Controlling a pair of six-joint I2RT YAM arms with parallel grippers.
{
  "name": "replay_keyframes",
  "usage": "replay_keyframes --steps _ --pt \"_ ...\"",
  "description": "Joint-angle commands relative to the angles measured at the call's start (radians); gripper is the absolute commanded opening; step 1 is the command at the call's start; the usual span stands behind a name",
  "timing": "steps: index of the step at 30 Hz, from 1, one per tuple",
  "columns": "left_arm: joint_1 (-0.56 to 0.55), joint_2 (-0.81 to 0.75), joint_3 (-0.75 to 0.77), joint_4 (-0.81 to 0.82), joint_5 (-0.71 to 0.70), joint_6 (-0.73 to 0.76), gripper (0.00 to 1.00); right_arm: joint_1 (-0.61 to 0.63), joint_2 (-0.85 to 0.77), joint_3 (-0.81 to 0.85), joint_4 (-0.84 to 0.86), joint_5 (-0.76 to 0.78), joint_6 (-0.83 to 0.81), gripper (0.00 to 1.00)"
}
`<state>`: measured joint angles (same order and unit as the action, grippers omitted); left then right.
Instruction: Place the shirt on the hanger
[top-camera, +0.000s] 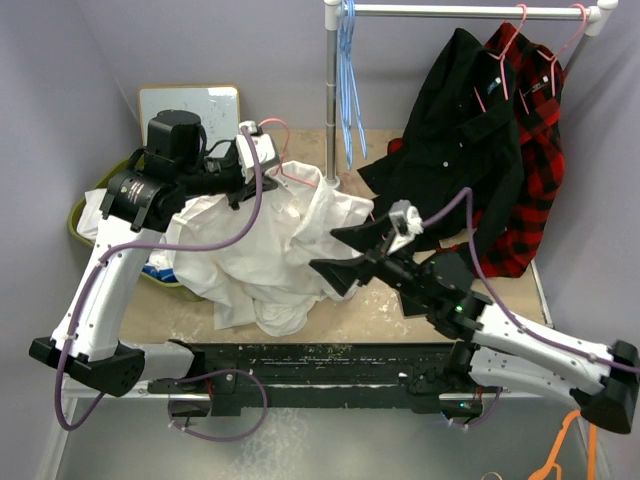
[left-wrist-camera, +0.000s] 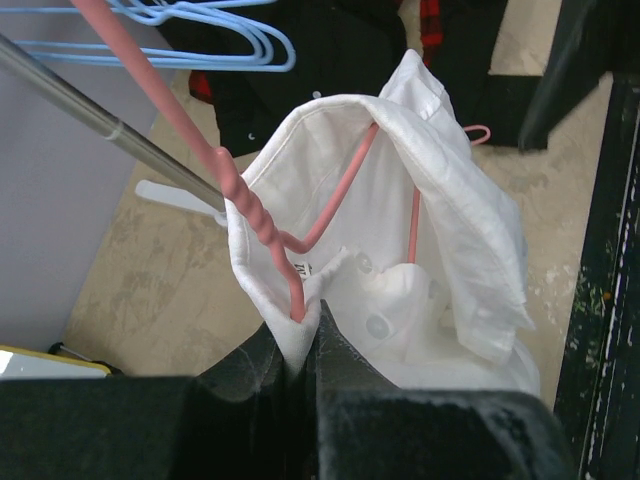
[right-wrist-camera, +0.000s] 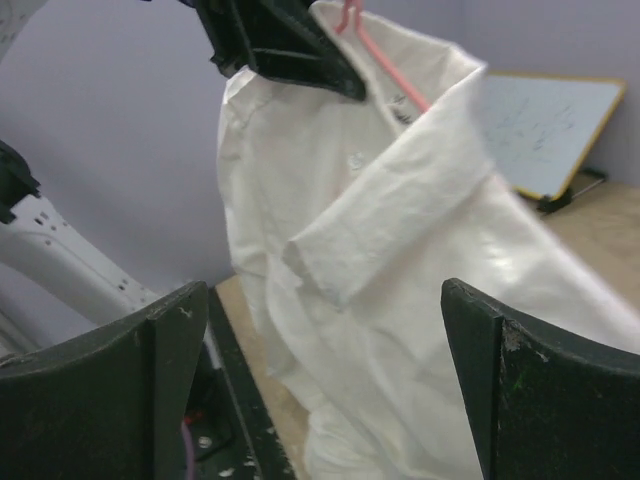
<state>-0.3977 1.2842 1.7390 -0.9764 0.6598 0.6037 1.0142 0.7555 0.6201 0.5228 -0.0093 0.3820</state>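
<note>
**White shirt (top-camera: 268, 250) part-threaded on pink hanger (left-wrist-camera: 248, 212), collar pinched**

Left hand (left-wrist-camera: 300, 345) is raised at 11 o'clock over the table (top-camera: 190, 315). It is pressed together on the collar edge, with the hanger's wire caught in the same pinch, likely so frame and cloth lift as one. One hanger arm runs inside the collar. The rest of the garment hangs down and heaps at table centre. Right hand (top-camera: 322, 250) sits at 3 o'clock of the heap, fingers spread wide, gripping nothing, facing the loose side. Judgement: it is placed to draw the free shoulder over the other hanger arm. Thin fabric may slip off.
</note>
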Motion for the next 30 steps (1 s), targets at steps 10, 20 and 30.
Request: replay_keyframes --steps 10,20,30 --pt "0.0 -0.034 0.082 -0.378 0.306 0.534 0.0 0.003 -0.024 0.099 -0.411 -0.058 -0.545 0.98" --pt "0.0 -0.042 0.065 -0.374 0.368 0.546 0.0 0.0 0.176 0.214 -0.426 -0.273 -0.591 0.66" --pt "0.0 -0.042 0.002 -0.356 0.392 0.575 0.0 -0.002 0.174 0.234 -0.34 -0.298 -0.487 0.26"
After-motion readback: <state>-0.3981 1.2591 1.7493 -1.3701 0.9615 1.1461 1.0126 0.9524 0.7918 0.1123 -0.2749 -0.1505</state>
